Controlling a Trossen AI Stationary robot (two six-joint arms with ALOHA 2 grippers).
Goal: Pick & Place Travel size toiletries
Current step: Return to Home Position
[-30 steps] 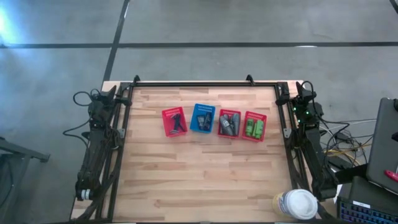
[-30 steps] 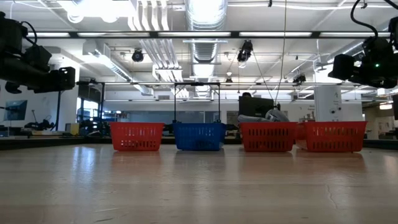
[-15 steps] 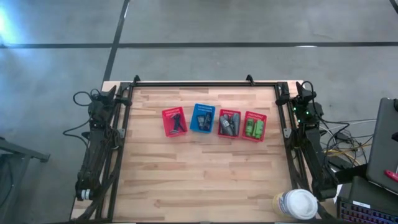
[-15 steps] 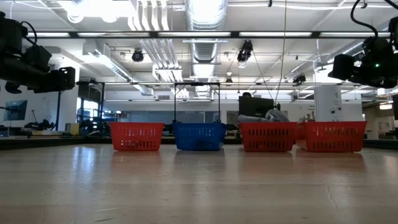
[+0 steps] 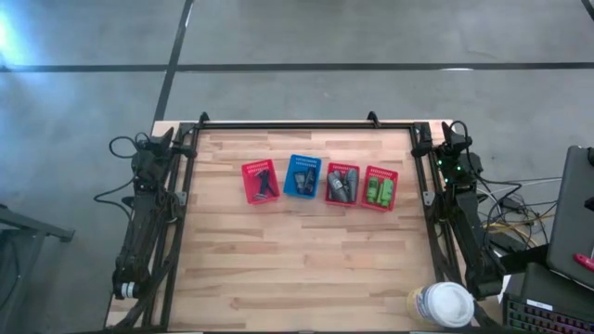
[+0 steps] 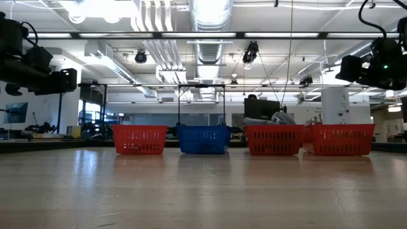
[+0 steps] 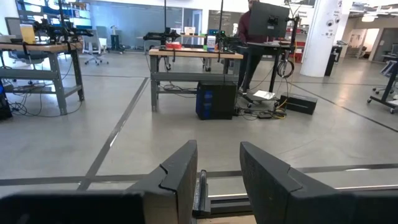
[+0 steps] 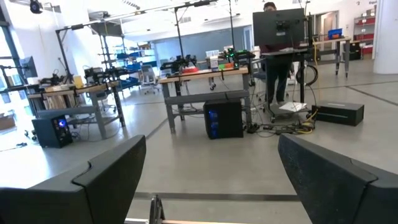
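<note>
A: From above?
B: In four slotted plastic baskets (image 5: 253, 169) across the wooden table (image 5: 297, 269) lie bright green tubes (image 5: 380, 191), grey tubes (image 5: 339, 186) and dark pieces (image 5: 303, 178).
A: Table level?
B: Three red, one blue, side by side.
A: Wrists?
B: The left gripper (image 7: 217, 149) is narrowly parted, the right gripper (image 8: 211, 143) spread wide, both empty.

the table (image 5: 297, 269) is pale planked wood with a soft sheen; the red baskets (image 5: 252, 171) and blue basket (image 5: 299, 161) are slotted plastic; the left gripper (image 7: 217, 155) has matt dark jaws.
</note>
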